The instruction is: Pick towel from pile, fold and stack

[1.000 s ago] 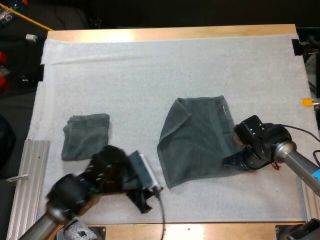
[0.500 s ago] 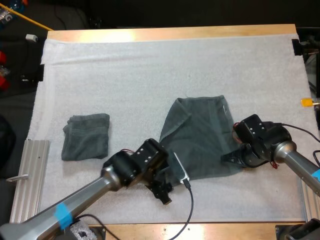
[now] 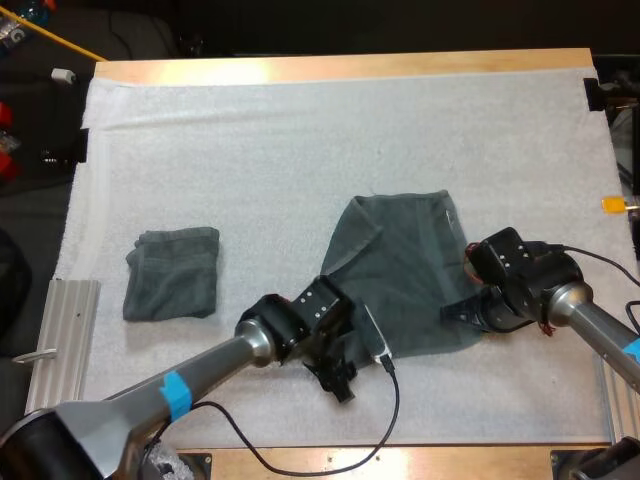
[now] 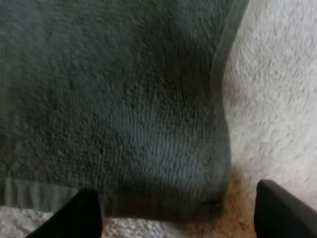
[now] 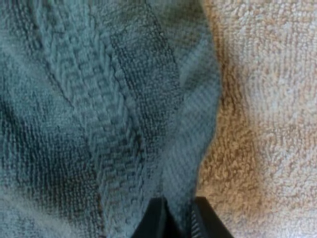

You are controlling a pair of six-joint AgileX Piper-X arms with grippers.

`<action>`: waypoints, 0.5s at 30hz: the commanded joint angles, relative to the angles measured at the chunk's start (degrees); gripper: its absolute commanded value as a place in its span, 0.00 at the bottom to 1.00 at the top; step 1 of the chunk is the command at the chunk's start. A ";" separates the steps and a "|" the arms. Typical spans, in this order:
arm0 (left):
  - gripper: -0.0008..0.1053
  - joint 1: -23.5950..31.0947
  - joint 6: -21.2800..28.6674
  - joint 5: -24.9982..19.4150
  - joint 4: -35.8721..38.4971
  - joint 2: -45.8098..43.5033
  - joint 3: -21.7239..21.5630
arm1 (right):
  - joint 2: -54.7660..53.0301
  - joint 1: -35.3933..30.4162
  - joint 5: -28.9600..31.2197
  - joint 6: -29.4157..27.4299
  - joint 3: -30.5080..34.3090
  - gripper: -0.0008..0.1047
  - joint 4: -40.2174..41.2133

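At the table (image 3: pixel 350 66), we work a dark grey-green spread towel (image 3: pixel 400 285) that lies almost flat on the white mat (image 3: pixel 300 150), right of centre, its far left corner turned over on itself. Our right tool (image 3: pixel 462 312) sits at the towel's near right corner, clenched on a pinch of the hem. In the right wrist view its two black fingers (image 5: pixel 156 220) press a ridge of cloth from both sides, just where the towel meets the mat. Our left tool (image 3: pixel 338 376) hovers at the near left corner, released. In the left wrist view its fingers (image 4: pixel 81 215) stand wide apart with the corner lying between them, neither one touching the cloth. A folded towel (image 3: pixel 172 273) rests well apart on the left side of the mat, the start of the stack. We judge the step in hand to be the taking of the two near corners ahead of the first fold, with one corner secured and the other not yet gripped. The next move, as we read it, calls for the left tool to drop onto its corner and close on the hem, catching cloth and not mat. Both tools would then need to rise together and carry the near edge over to the far edge, evenly, so the halves meet square.
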 commanded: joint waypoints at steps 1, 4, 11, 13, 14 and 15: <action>0.59 -0.87 0.76 -1.31 -0.50 0.46 0.03 | -0.45 0.05 0.37 0.36 -0.13 0.01 -0.47; 0.59 -2.33 1.06 -4.32 -1.02 2.23 0.03 | -0.45 0.05 0.37 0.36 -0.13 0.01 -0.95; 0.33 -2.81 1.06 -4.96 -1.34 3.55 0.03 | -0.45 0.05 0.37 0.36 -0.13 0.01 -1.16; 0.21 -2.81 0.88 -5.17 -1.34 3.55 0.03 | -0.45 0.05 0.37 0.36 -0.13 0.01 -1.16; 0.15 -2.81 0.90 -5.15 -1.34 3.55 0.03 | -0.45 0.05 0.37 0.36 -0.13 0.01 -1.16; 0.08 -2.81 0.90 -5.15 -1.34 3.55 0.03 | -0.45 0.05 0.37 0.36 -0.13 0.01 -1.16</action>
